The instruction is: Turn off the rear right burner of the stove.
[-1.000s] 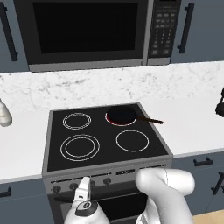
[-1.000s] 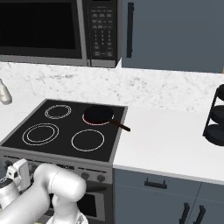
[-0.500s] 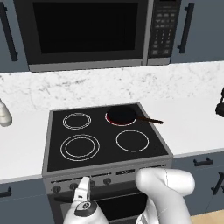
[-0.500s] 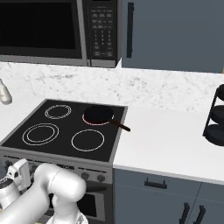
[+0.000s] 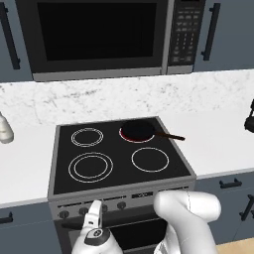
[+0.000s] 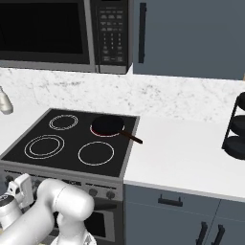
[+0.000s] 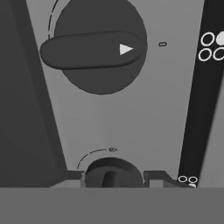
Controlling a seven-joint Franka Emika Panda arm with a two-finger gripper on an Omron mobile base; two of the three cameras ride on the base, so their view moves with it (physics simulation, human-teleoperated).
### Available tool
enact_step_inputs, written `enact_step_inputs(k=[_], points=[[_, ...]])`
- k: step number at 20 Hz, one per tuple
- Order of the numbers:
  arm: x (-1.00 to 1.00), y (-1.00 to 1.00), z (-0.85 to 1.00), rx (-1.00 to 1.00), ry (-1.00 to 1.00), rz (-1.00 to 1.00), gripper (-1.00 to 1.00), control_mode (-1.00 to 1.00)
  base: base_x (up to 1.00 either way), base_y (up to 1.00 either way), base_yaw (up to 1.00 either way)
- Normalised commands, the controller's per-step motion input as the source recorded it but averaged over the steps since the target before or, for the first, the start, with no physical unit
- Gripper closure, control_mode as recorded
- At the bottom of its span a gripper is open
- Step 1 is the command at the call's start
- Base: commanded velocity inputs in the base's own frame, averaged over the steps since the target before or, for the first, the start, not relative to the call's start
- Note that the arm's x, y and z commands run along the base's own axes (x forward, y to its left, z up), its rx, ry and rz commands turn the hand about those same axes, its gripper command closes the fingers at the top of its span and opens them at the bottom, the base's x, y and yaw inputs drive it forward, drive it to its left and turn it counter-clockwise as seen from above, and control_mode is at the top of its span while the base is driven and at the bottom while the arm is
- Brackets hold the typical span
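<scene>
Left base view
Stove [image 5: 119,171]: black glass cooktop set into the white counter [image 5: 218,144], directly below the microwave [image 5: 99,37]; steel front panel with a row of dark knobs [image 5: 121,205].
Rear right burner [image 5: 130,139]: back right ring of the stove, its rim glowing red along the front edge.
Pan [image 5: 139,131]: small and dark, sitting on that burner and covering most of it; its handle points right, past the stove's edge.
Gripper [image 5: 94,218]: low, in front of the stove's panel near its left knobs, white fingers pointing up at the panel.

Right base view
Stove [image 6: 72,148]: left of the bare counter [image 6: 191,158], under the microwave [image 6: 48,33].
Rear right burner [image 6: 103,133]: back right of the cooktop, red glow showing at the pan's front rim.
Pan [image 6: 108,125]: on the burner, handle reaching right to the stove's edge.
Gripper [image 6: 21,186]: at the stove's front left corner, close to the panel.
Rack [image 6: 235,129]: dark tiered stand on the counter, well right of the stove.

Hand view
Upper knob [image 7: 98,48]: round with a bar grip lying crosswise, a white arrow near one end.
Lower knob [image 7: 111,173]: partly cut off at the bottom of the view.
Display strip [image 7: 205,87]: black band with small white circles, beside the knobs.
Claw state: cannot tell how far open it is or whether it grips anything.
</scene>
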Motion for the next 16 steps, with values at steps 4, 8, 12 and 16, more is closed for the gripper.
enact_step_inputs(k=[4, 8, 12, 16], points=[[0.00, -0.04, 0.06, 0.05, 0.02, -0.03, 1.00, -1.00, 0.00, 0.00, 0.00], [0.00, -0.24, 0.08, 0.18, 0.06, -0.09, 1.00, -1.00, 0.00, 0.00, 0.00], [0.00, -0.36, 0.10, 0.26, 0.08, -0.14, 1.00, -1.00, 0.00, 0.00, 0.00], [0.00, -0.45, 0.08, 0.32, 0.07, -0.20, 1.00, -1.00, 0.00, 0.00, 0.00]])
